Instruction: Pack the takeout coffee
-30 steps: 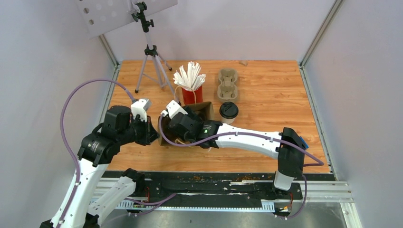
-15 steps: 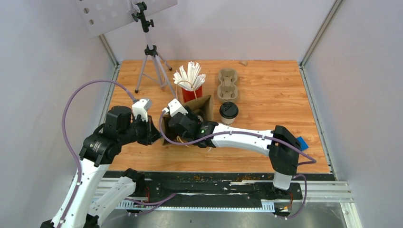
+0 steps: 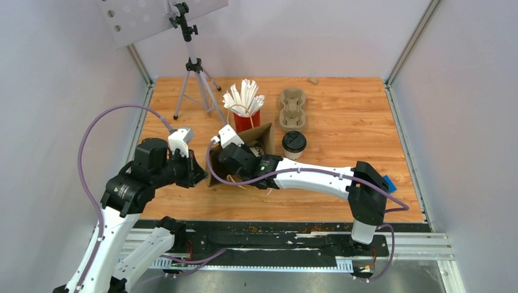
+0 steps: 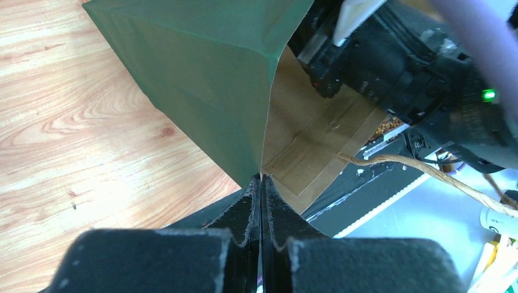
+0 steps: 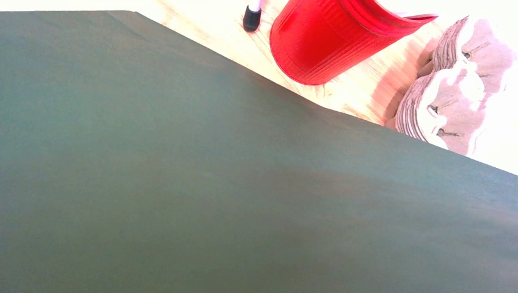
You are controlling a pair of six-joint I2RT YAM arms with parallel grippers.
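One takeout coffee cup, white with a black lid, stands on the table just right of the brown paper bag. A white shape shows in the bag's mouth; I cannot tell if it is a cup. My left gripper is shut on the bag's near edge; in the left wrist view its gripper pinches the bag at a fold. My right wrist reaches into the bag, its fingers hidden. The bag wall fills the right wrist view.
A red cup of white straws stands behind the bag, also seen as the red cup in the right wrist view. The beige pulp tray lies to its right. A tripod stands at the back left. The bag's twine handle hangs loose.
My right wrist has shifted a little toward the back inside the bag and its gripper has closed. The bag's mouth has tipped up slightly. The left grip has held.
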